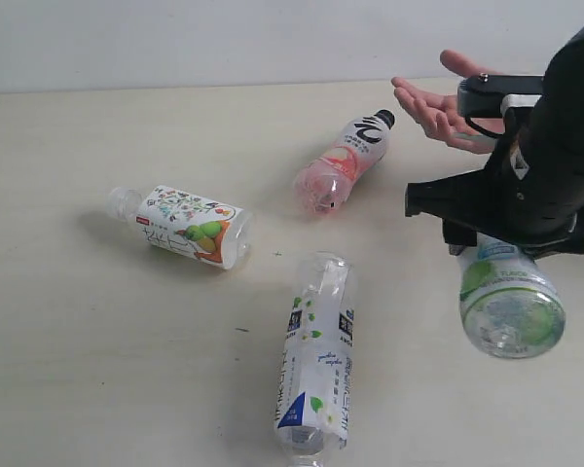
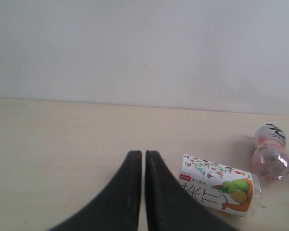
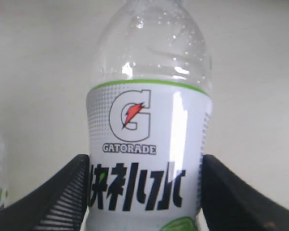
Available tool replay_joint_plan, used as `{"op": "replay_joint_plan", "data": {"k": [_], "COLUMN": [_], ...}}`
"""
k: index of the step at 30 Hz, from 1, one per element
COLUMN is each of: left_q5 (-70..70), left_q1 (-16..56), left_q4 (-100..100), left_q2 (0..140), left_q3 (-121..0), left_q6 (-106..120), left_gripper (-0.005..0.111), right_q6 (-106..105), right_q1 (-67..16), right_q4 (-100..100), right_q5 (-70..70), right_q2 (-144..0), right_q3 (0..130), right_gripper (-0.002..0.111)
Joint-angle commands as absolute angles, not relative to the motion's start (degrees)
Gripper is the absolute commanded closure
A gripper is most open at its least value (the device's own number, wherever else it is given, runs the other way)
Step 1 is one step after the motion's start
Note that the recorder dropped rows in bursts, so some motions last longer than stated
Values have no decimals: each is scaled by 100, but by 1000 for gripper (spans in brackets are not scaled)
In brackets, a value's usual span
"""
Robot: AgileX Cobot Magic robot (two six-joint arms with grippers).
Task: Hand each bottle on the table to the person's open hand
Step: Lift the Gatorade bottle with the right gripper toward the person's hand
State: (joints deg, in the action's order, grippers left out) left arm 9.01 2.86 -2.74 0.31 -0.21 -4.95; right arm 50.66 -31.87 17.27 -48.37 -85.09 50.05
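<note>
My right arm comes in black and bulky from the right edge of the exterior view. My right hand (image 1: 489, 245) hangs at middle right over the desk (image 1: 68, 379), closed around the lime-green bottle (image 1: 511, 304). The bottle is tilted with its clear base toward the camera and its neck end hidden under my wrist. In the right wrist view my two black fingers (image 3: 62, 197) press on either side of its white and green label (image 3: 149, 120). My left hand (image 2: 143, 192) is pinched shut on nothing, high over the desk.

The person's open hand (image 1: 436, 105) waits palm up at upper right, partly covered by my arm. A pink bottle (image 1: 346, 161) with a black cap lies on its side at upper middle, cap toward that palm. A fruit-and-flower bottle (image 1: 187, 226) lies at left centre, just beside my left hand in the left wrist view (image 2: 216, 190). A leafy bottle (image 1: 319, 362) lies at lower centre, reaching the bottom edge.

The bottle I hold sits lower in the frame than the open palm and apart from it, with my own wrist between them
</note>
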Motion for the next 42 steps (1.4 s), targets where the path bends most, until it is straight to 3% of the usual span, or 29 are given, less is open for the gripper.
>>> {"op": "replay_joint_plan", "data": {"k": [1,13,24,42], "left_q5": [874,874,874,874], "left_q1": [262,262,262,262], "left_q4": [-300,-300,-300,-300], "left_q2": [0,0,0,0], "left_q3": [0,0,0,0], "left_q6": [-468,-468,-468,-468], "left_gripper": [101,101,101,101], "right_q6": [4330,3143,3381,3601], "right_q1": [-3170,-3170,-3170,-2454], "right_q4": [1470,1446,2472,3020], "right_q5": [-5390,-6450,-5823,-3748], "right_q2": [-8122,-6891,-6216,-8743], "right_q3": [5026,5052,6026,6282], "right_gripper": [108,108,108,108]}}
